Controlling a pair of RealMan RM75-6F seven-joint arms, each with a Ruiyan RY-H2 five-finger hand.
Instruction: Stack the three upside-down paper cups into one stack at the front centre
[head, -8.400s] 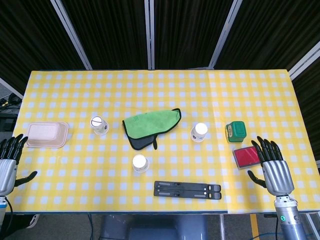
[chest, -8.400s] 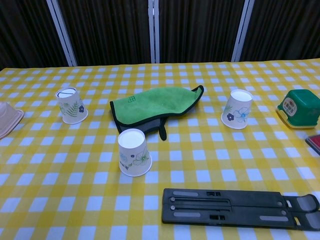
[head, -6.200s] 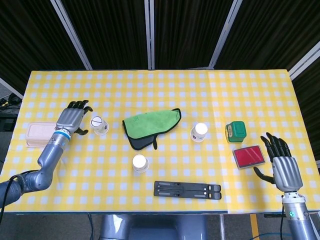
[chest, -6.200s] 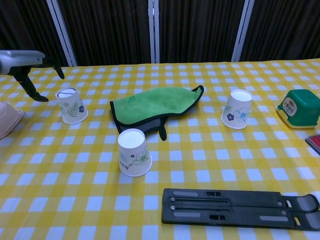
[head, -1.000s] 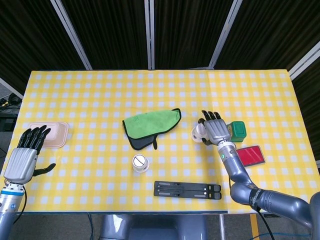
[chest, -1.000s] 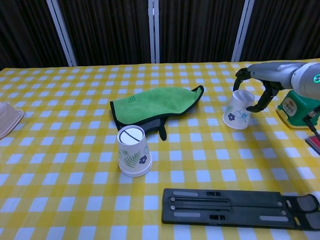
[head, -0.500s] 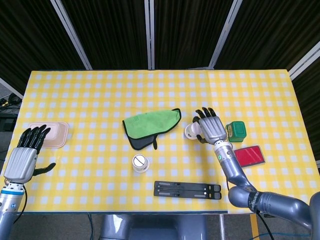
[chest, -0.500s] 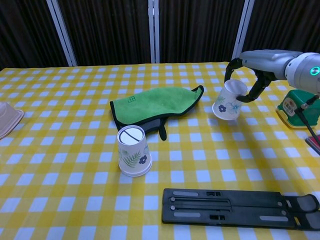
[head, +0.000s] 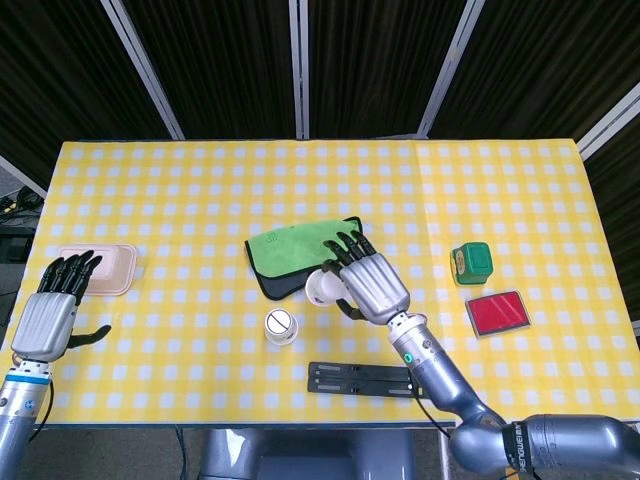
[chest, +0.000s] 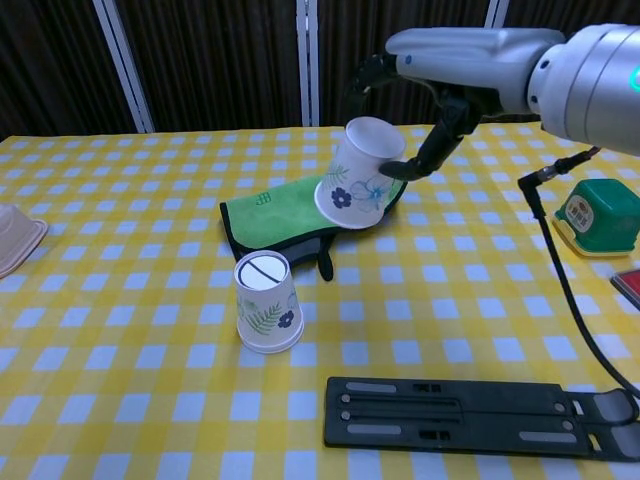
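A fern-print paper cup (head: 280, 325) (chest: 266, 301) stands upside down at the front centre, covering the cup that stood there before. My right hand (head: 368, 281) (chest: 452, 62) grips a blue-flower paper cup (head: 322, 288) (chest: 358, 188) by its side. That cup hangs tilted in the air over the near edge of the green cloth (head: 296, 250) (chest: 276, 215), up and to the right of the standing cup and apart from it. My left hand (head: 52, 312) hangs open in the air over the table's left edge, holding nothing; the chest view does not show it.
A black folding stand (head: 350, 379) (chest: 480, 415) lies at the front, right of the standing cup. A beige container (head: 100, 268) (chest: 12, 236) sits at the left. A green box (head: 472, 263) (chest: 598, 214) and a red block (head: 497, 312) sit at the right.
My right hand has lifted the blue-flower cup higher and carried it left and forward, from right of the cloth to over the cloth's near edge. The left hand has moved a little to the right.
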